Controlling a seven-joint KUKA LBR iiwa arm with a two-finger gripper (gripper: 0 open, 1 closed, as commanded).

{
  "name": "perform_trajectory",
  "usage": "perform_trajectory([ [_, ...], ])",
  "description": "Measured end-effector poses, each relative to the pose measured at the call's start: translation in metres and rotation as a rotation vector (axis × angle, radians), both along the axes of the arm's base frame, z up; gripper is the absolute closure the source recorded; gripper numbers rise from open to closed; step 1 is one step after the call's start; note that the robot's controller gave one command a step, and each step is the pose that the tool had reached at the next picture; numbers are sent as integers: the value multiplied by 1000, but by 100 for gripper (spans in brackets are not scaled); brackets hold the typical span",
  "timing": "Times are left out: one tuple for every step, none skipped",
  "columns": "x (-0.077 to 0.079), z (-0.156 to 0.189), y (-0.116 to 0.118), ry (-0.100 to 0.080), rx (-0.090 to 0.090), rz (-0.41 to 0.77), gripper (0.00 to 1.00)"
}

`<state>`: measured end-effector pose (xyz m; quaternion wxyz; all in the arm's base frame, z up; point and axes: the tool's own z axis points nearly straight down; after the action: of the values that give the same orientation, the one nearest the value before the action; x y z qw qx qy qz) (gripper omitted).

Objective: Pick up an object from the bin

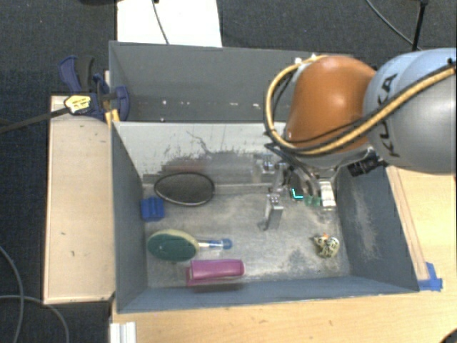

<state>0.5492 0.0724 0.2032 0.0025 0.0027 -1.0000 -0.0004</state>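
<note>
My gripper hangs below the orange wrist cover, over the bin floor right of centre, and nothing shows in it. Nearest to it, to the lower right, lies a small yellowish patterned lump. A dark flat oval rests to its left by the back wall. At the front left lies a green oval brush head with a white and blue handle, and a magenta block sits just in front of it.
A small blue block lies by the left wall, under the dark oval. The arm and its orange cover hide the bin's back right corner. The bin walls slope inwards on all sides.
</note>
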Motion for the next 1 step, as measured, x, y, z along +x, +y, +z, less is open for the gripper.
perform_trajectory([
  [-33, -45, 34, -1, 0, 86, 0],
])
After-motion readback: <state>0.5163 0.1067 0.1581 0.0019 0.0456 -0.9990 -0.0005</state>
